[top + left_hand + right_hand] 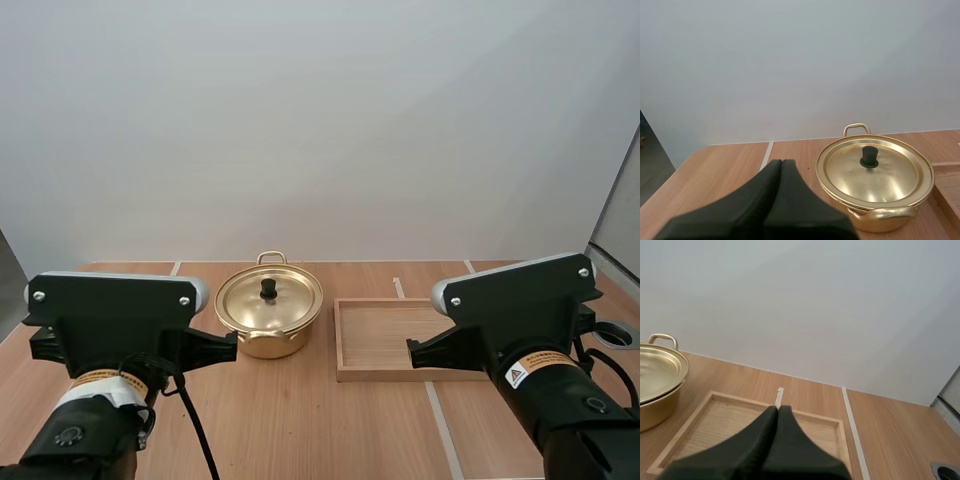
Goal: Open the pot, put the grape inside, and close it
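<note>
**Wooden table, lidded pot, both grippers closed and empty**

Light wood makes up the table (300,430), crossed by pale tape lines (438,420), with a plain grey-white wall (320,120) rising behind it. In the high view the golden pot (268,342) stands on the table a little to the 9 o'clock side of centre. Its lid (285,303) sits squarely on the rim, with a black knob (268,289) upright in the middle. One loop handle (270,257) points to 12 o'clock.

At the pot's 3 o'clock, just beside it but not touching, lies the wooden tray (343,340), flat on the table.

The left gripper (781,162) hangs well above the table at the pot's 8 o'clock, apart from it. Its fingers (755,200) are pressed together into one dark wedge with nothing between them, and they point toward 12 o'clock past the pot's side.

The right gripper (778,409) is over the near part of the tray, toward its 5 o'clock. Its fingers (752,445) are likewise together and hold nothing. From the right wrist view the pot's edge shows at the tray's 9 o'clock.
</note>
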